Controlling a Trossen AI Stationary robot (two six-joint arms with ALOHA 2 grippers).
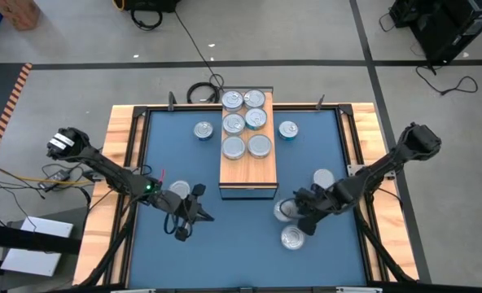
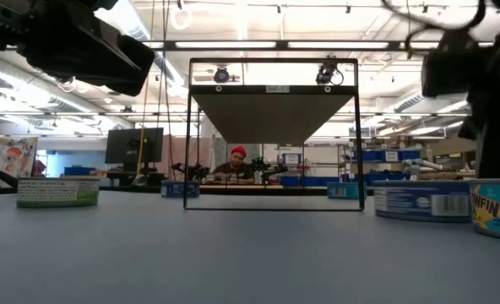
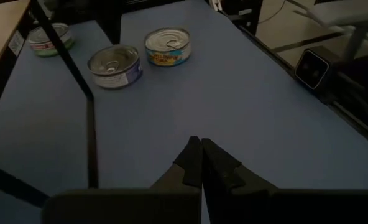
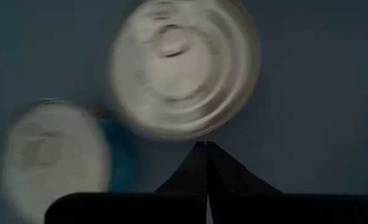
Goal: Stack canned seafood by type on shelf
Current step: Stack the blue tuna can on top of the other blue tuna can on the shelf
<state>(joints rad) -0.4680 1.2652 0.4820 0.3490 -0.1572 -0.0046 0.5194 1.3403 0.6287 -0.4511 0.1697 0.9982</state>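
Left gripper (image 1: 181, 230): hung over the near left part of the worktop (image 1: 225, 252), jaws clenched on nothing, fingertips pressed together in its wrist view (image 3: 201, 163).
Right gripper (image 1: 303, 221): hung over the near right part of the worktop, jaws clenched and empty (image 4: 206, 163), tips just short of a tin's rim in its wrist view.
Tin nearest the front (image 1: 292, 238): lay flat on the blue mat, just nearer than the right gripper.
Tin under the right arm (image 1: 285, 210): partly hidden by the gripper, beside the shelf's near right corner; lid showing in the wrist view (image 4: 53, 155).
Tin right of the shelf (image 1: 323, 178): sat on the mat, near the right arm.
Tin by the left arm (image 1: 179, 190): sat on the mat, close to the left wrist.
Shelf (image 1: 247, 169): stood upright mid-worktop, wood-grain top, near quarter bare.
Tins on the shelf: six silver-lidded tins in two columns on the far three quarters, among them (image 1: 234, 147) and (image 1: 260, 146).
Tins flanking the shelf: one on the left (image 1: 203, 130), one with teal sides on the right (image 1: 288, 130), both on the mat.
Room beyond: a person in a red cap (image 2: 237, 164) sat at a desk, seen in the low view.
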